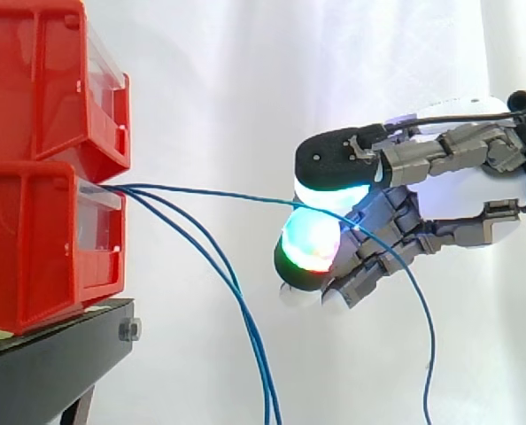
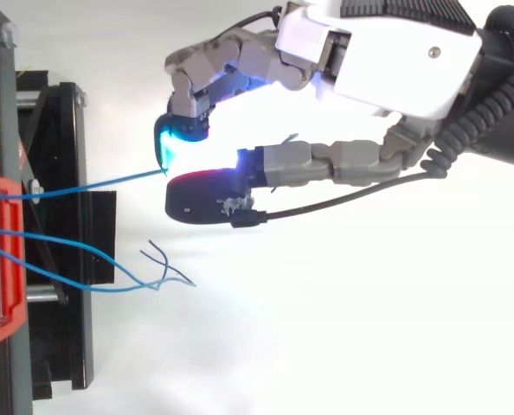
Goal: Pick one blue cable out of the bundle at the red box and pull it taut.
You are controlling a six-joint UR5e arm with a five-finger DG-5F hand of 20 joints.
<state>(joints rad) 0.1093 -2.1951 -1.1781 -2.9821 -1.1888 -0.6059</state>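
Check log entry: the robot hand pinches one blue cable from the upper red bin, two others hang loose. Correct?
No. In the side view the blue cable that the robot hand pinches comes from the lower red bin; two others hang loose.

One thin blue cable (image 1: 219,192) runs nearly straight from the lower red box (image 1: 42,239) at frame left to the pads of the hand (image 1: 458,190) at centre, its tail drooping lower right. Two other blue cables (image 1: 236,290) sag from that box toward bottom centre.

White-shelled hand (image 2: 395,60), grey segmented fingers (image 2: 326,164), black-backed pads (image 1: 312,239) glowing cyan, green, red — small screw (image 2: 433,52) in shell
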